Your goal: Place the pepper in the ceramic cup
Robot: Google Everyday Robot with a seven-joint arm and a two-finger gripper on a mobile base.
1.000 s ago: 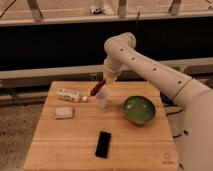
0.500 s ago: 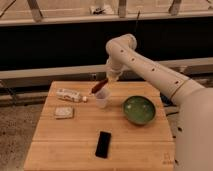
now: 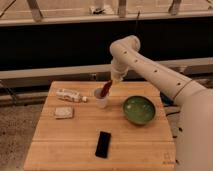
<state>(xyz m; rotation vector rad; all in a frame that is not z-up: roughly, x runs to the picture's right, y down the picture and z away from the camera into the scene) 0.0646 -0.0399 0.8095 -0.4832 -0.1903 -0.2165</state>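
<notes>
1. Gripper (image 3: pixel 114 82) hangs from my white arm (image 3: pixel 150 67) just above the ceramic cup (image 3: pixel 101 98), over the far middle of the wooden table (image 3: pixel 75 145); I see it open just above the pepper's top end.
2. Pepper (image 3: pixel 105 90) slants down and left from just below the fingers, its lower end at or inside the cup's mouth; I cannot tell whether it touches the rim.
3. Cup stands upright near the far edge, roughly midway between the left and right edges.
4. Left of the cup, just beside it, a white packet (image 3: pixel 69 95) lies along the far edge; nearer the left edge sits a pale square item (image 3: pixel 63 112), apart from the packet.
5. Right of the cup, a green bowl (image 3: pixel 139 110) sits toward the right edge, with a bare strip of wood between the two.
6. Black phone (image 3: pixel 103 144) lies near the front edge, about centre, well apart from everything else.
7. Open wood runs along the front-left corner and the front-right corner.
</notes>
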